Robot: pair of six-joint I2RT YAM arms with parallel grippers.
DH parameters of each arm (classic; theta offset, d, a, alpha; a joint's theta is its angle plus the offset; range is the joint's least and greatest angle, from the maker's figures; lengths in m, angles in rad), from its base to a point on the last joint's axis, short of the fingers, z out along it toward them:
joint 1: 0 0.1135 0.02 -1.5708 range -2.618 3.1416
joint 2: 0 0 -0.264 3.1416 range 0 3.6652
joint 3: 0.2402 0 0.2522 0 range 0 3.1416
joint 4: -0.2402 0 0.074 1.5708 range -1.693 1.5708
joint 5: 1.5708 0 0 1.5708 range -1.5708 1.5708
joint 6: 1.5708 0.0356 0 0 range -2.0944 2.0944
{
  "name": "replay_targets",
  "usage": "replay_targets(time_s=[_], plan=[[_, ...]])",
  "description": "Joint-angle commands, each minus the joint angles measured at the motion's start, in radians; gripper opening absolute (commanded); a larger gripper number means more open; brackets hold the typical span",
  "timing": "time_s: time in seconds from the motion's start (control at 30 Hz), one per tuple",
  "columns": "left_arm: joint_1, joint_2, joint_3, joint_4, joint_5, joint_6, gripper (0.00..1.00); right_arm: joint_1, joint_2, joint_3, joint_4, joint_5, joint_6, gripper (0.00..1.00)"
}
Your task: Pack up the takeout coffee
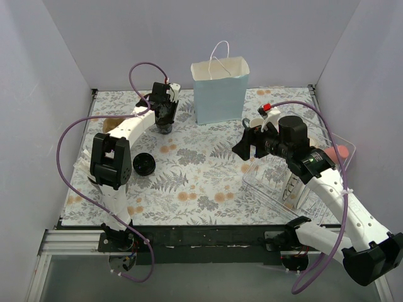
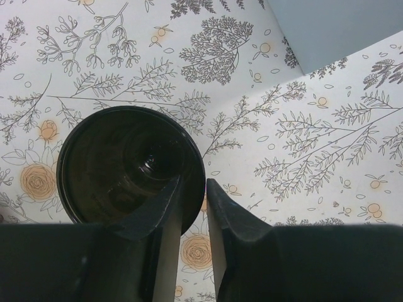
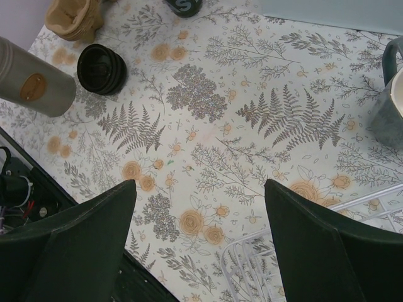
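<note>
**Takeout coffee** (image 1: 165,129): small dark cup, upright on the tabletop (image 1: 208,182), far-left area, just left of the light-blue paper bag (image 1: 220,94) and apart from it. From the left wrist view the cup (image 2: 119,163) presents a round dark mouth with a glossy, shadowed interior and no lid on it. Whether it holds liquid cannot be told.

**Left gripper** (image 2: 192,185): poised directly over the cup, fingers (image 2: 165,211) drawn nearly together. One sits inside the rim and the other just outside, pinching the cup wall on the side nearest the bag.

**Black lid** (image 1: 143,165): round, lying on the tabletop near the left arm's elbow, well apart from the cup.

**Paper bag**: standing upright at the far edge, mouth open, white cord handles raised.

**Right gripper** (image 3: 200,189): fingers (image 3: 94,239) spread wide and holding nothing, hovering above the floral tabletop, right of centre, at the edge of a clear plastic container (image 1: 264,189).

**Grey mug** (image 3: 390,94): handled, at the right margin of the right wrist view.
</note>
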Motion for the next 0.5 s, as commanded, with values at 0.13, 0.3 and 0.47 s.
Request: replay_targets(time_s=[0.13, 0.3, 0.47], plan=[[-0.003, 0.025, 0.056, -0.005, -0.013, 0.014, 0.13, -0.006, 0.009, 0.02, -0.005, 0.009, -0.018, 0.9], [-0.003, 0.034, 0.07, -0.015, -0.02, 0.011, 0.0, -0.006, 0.012, 0.02, -0.003, 0.007, -0.018, 0.9], [-0.003, 0.037, 0.091, -0.052, -0.022, 0.002, 0.0, -0.004, 0.02, 0.022, -0.006, -0.001, -0.015, 0.9]])
